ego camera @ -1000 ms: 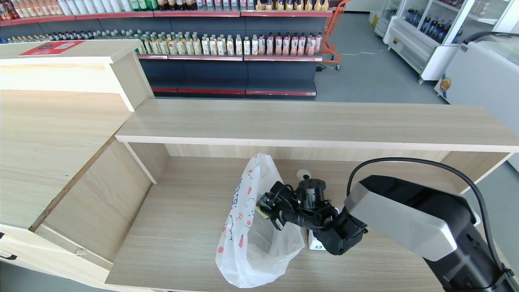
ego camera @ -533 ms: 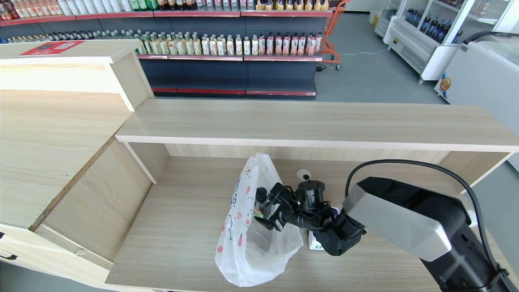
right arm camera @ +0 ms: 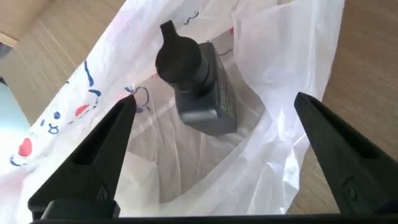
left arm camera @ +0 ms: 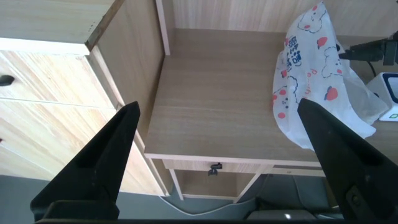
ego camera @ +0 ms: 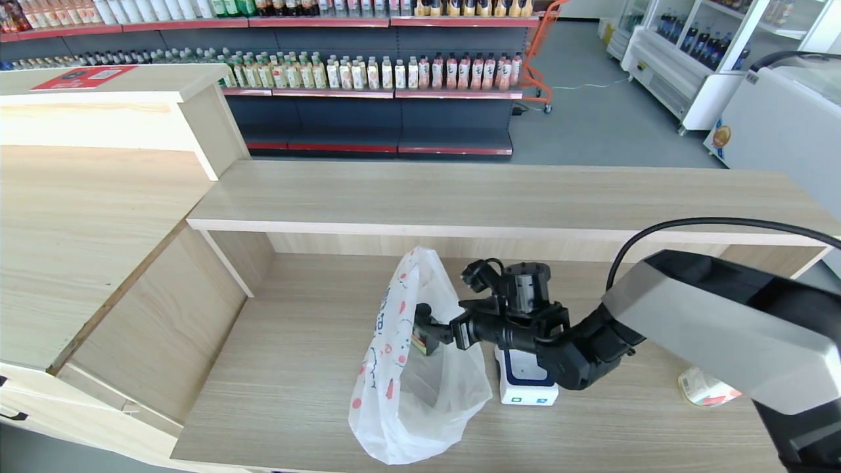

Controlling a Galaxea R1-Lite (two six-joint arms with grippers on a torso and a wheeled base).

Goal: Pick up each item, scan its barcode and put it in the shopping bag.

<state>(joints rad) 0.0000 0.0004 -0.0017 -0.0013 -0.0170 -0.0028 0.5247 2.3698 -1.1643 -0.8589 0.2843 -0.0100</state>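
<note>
Since a second ago my right arm has lifted and swung outward, and the right pincer (ego camera: 424,332) has stayed at the mouth of the shopping bag (ego camera: 394,394). That swing has uncovered the scanner (ego camera: 525,384) and a packet (ego camera: 706,387) that the forearm hid before.

I read the right pincer's fingers as spread wide, with nothing between them. Directly below it, inside the bag, stands one dark bottle (right arm camera: 199,87) with a black cap, upright on the white plastic. In the wrist view both fingers stand well clear of it, one to either side. I count one bag, white with red and blue prints, with its open mouth turned up towards the pincer.

Just behind the pincer, under my wrist, one white scanner with a blue screen stands on the counter (ego camera: 295,368), just beside the bag. Farther back along the arm, well apart from the pincer, one packet with a red and white label lies on the wood. I cannot tell what it holds.

My left pincer (left arm camera: 217,106) is also spread apart and holds nothing. It hangs off the counter's near edge, and the bag stands well apart from it across the bare wood, with the scanner's corner just past the bag. That makes two pincers, both gaping.
</note>
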